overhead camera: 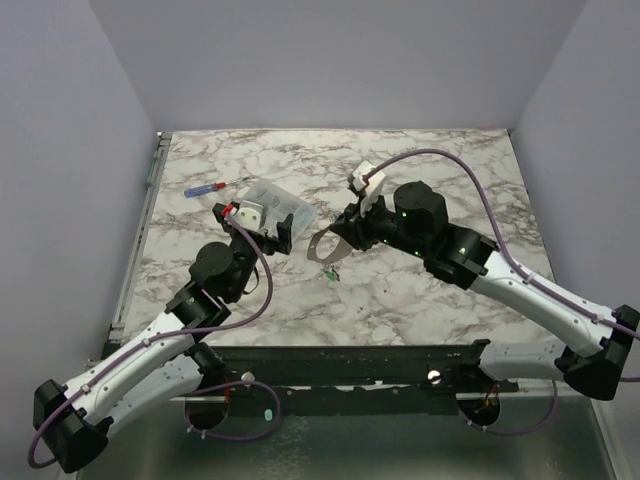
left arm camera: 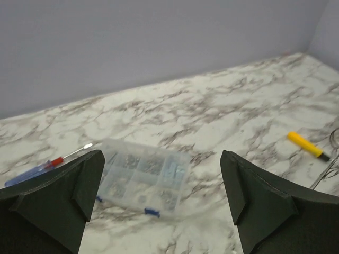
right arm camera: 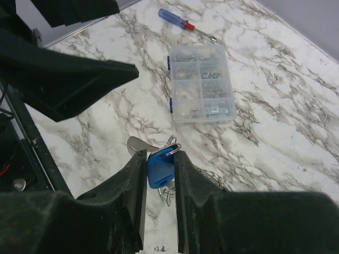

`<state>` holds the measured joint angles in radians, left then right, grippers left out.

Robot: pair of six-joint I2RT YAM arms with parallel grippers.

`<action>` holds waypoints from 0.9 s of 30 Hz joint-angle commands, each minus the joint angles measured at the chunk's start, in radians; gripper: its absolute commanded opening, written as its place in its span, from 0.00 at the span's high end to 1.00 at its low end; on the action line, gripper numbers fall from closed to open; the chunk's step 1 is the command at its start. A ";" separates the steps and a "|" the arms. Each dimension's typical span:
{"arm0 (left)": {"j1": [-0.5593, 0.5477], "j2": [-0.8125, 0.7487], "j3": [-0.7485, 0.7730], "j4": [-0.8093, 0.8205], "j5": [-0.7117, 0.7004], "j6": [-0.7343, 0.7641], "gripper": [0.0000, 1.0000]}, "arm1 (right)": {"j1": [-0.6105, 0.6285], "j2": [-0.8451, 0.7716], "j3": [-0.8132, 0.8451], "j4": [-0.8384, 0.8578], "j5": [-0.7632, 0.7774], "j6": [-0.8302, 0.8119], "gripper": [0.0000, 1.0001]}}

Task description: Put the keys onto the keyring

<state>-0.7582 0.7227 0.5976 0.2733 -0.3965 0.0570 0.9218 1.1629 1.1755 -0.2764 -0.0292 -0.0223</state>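
My right gripper (right arm camera: pixel 160 154) is shut on a blue key (right arm camera: pixel 160 169), pinched by its plastic head between both fingers. A silver ring (right arm camera: pixel 177 150) curls over the top of that head. In the top view the keyring (overhead camera: pixel 322 250) shows as a grey loop at the right gripper (overhead camera: pixel 338 238). A green key (overhead camera: pixel 332 272) lies on the marble just below it, also seen under the blue head as the green key (right arm camera: pixel 165 193). My left gripper (left arm camera: pixel 161 196) stands wide open with nothing between its fingers; in the top view the left gripper (overhead camera: pixel 255 222) hovers by the clear box.
A clear compartment box (left arm camera: pixel 143 177) lies ahead of the left jaws, and a red-and-blue screwdriver (left arm camera: pixel 47 165) lies beyond it to the left. An orange-yellow stick (left arm camera: pixel 307 145) rests at the right. The left arm's black finger (right arm camera: pixel 69 79) hangs close to the right gripper.
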 commanded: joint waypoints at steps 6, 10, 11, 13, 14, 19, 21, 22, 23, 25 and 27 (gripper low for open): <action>0.011 -0.041 -0.043 -0.065 -0.242 0.127 0.01 | 0.003 0.226 0.171 -0.014 0.113 0.001 0.99; 0.013 -0.071 -0.058 -0.048 -0.274 0.143 0.01 | 0.003 0.308 0.241 -0.037 0.116 0.019 0.99; 0.013 -0.079 -0.061 -0.046 -0.277 0.145 0.01 | 0.004 0.327 0.265 -0.049 0.123 0.044 0.99; 0.014 -0.094 -0.066 -0.041 -0.283 0.152 0.01 | 0.003 0.351 0.292 -0.072 0.151 0.080 0.99; 0.015 -0.099 -0.068 -0.039 -0.285 0.152 0.01 | 0.003 0.360 0.301 -0.081 0.163 0.097 0.99; 0.025 -0.096 -0.066 -0.035 -0.282 0.148 0.01 | 0.003 0.397 0.367 -0.179 0.237 0.217 0.99; 0.031 -0.093 -0.063 -0.036 -0.279 0.144 0.01 | 0.003 0.402 0.390 -0.222 0.245 0.259 0.99; 0.033 -0.092 -0.062 -0.037 -0.279 0.141 0.01 | 0.003 0.400 0.398 -0.241 0.252 0.283 0.99; 0.035 -0.091 -0.062 -0.037 -0.280 0.137 0.01 | 0.003 0.396 0.404 -0.261 0.261 0.310 0.99; 0.038 -0.091 -0.061 -0.038 -0.277 0.132 0.01 | 0.003 0.383 0.410 -0.300 0.268 0.361 0.99; 0.039 -0.089 -0.058 -0.042 -0.271 0.128 0.01 | 0.003 0.368 0.419 -0.351 0.274 0.417 0.99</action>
<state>-0.7273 0.6334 0.5362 0.2230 -0.6491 0.1917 0.9218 1.5597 1.5524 -0.5140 0.1913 0.2539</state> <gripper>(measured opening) 0.989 0.276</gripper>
